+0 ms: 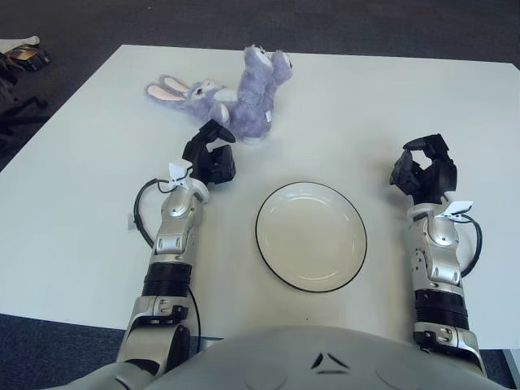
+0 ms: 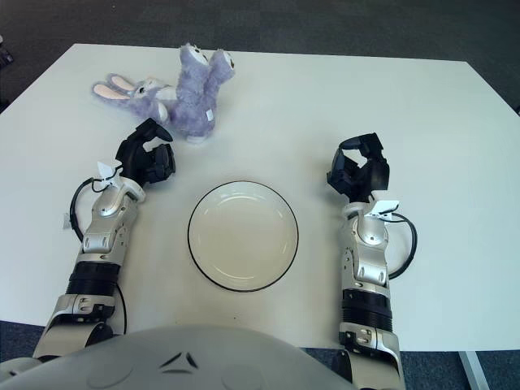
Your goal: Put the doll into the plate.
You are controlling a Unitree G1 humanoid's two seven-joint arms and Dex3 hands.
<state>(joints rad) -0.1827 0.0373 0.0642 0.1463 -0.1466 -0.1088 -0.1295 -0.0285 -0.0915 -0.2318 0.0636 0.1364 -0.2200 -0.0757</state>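
Left hand [image 1: 210,156], black and three-fingered, is raised over the white worktop [image 1: 73,195] with its fingers loosely curled and a gap between them, gripping nothing. Just beyond its fingertips, slightly to their right, lies the purple plush rabbit doll with long pink-lined ears [image 1: 236,96]. The doll is on its side on the worktop, ears stretched out to the left of the hand's line, feet pointing toward the far edge. No bare worktop shows between the fingertips and the doll's body, so the two are very near.

To the right of the left hand and closer to the robot sits the round white plate with a thin dark rim [image 1: 268,253], flat on the worktop, nothing in it. It lies between the two forearms, about midway.

Right hand [image 1: 424,169] shows on the far side of the plate, well apart from the doll, fingers bent inward in a relaxed way and grasping nothing.
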